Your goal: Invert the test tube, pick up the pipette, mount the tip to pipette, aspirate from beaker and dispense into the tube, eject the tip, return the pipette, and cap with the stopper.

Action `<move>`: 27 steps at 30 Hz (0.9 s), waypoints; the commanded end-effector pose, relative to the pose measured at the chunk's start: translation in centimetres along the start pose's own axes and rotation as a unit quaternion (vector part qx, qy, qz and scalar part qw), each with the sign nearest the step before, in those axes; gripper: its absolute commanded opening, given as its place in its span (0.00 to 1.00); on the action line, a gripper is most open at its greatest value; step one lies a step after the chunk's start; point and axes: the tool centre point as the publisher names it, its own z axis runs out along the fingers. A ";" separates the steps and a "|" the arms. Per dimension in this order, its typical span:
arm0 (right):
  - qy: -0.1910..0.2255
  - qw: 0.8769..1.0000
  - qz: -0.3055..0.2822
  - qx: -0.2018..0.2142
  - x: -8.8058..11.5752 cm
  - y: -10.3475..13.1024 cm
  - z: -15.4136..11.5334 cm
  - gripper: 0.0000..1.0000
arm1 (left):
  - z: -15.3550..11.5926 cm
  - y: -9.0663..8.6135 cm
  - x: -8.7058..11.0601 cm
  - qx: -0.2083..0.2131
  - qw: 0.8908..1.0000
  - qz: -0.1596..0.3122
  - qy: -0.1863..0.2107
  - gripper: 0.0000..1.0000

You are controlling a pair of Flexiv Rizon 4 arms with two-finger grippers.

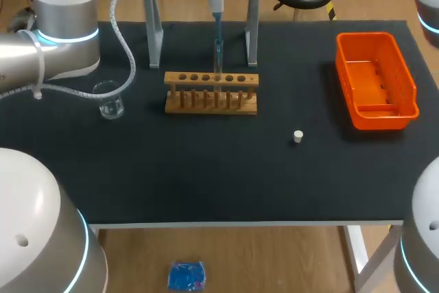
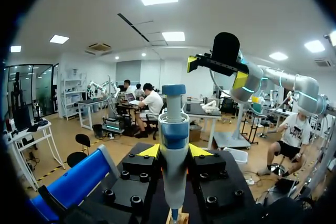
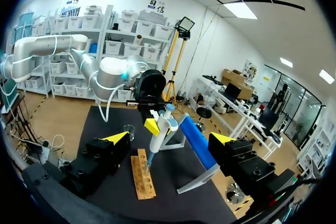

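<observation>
Black table (image 1: 206,176) bears a wooden rack (image 1: 211,92); straight above the rack, the left gripper (image 2: 174,150) clamps the pipette (image 1: 216,1) upright, tip down into the racked test tube (image 1: 218,60). The right gripper (image 3: 170,139) gapes wide, empty.

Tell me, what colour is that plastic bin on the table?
The bin is bright orange, shown best in the head view.

On the desk (image 1: 206,169) the rack (image 1: 211,92) sits mid-back under the pipette (image 1: 216,3), beaker (image 1: 110,99) to its left, stopper (image 1: 298,136) front-right, bin (image 1: 374,80) far right.
</observation>
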 end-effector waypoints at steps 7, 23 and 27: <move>0.001 1.000 0.001 0.024 -0.1 0.3 0.0 1.00 | 0.0 -0.1 0.0 -0.001 1.000 0.000 0.000 0.00; 0.031 0.999 0.018 0.035 -0.3 2.6 3.2 1.00 | 0.0 -0.1 0.0 -0.001 1.000 0.000 0.000 0.00; 0.037 0.998 0.025 0.051 -0.4 3.2 4.9 0.31 | 0.0 -0.1 0.0 -0.001 1.000 0.000 0.000 0.00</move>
